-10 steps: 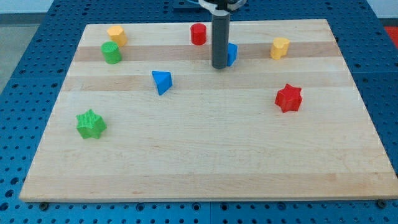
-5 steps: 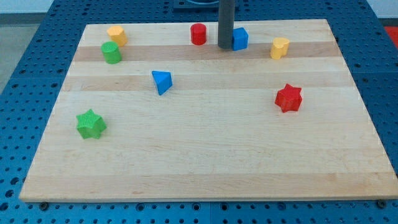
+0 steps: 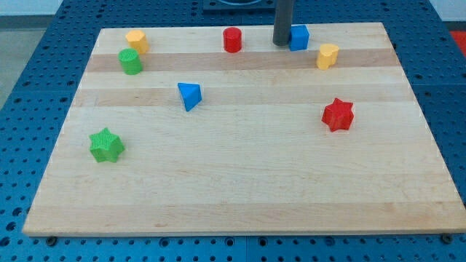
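My tip stands near the view's top edge of the wooden board, touching the left side of a blue cube. A red cylinder sits to the tip's left. Just right of and below the blue cube lies a yellow block. Further down the view's right side is a red star. A blue triangular block lies left of centre.
A yellow block and a green cylinder sit together at the view's top left. A green star lies at the left, lower down. Blue perforated table surface surrounds the board.
My tip has slid up and to the right, pushing the blue cube with it toward the view's top right. The other blocks have not moved.
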{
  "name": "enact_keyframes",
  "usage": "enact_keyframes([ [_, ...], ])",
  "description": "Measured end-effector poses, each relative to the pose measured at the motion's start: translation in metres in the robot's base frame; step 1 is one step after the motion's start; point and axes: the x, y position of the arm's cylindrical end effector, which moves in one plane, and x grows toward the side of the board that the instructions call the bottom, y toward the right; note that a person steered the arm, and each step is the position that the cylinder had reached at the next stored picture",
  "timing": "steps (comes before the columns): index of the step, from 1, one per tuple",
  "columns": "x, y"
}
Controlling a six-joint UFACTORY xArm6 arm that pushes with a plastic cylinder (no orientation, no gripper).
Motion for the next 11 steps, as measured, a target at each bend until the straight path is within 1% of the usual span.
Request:
enact_keyframes([
  [1, -0.007, 0.0],
  [3, -0.003, 0.006],
  [6, -0.003, 0.044],
  [8, -0.002, 0.05],
  [9, 0.011, 0.05],
  [11, 0.019, 0.048],
])
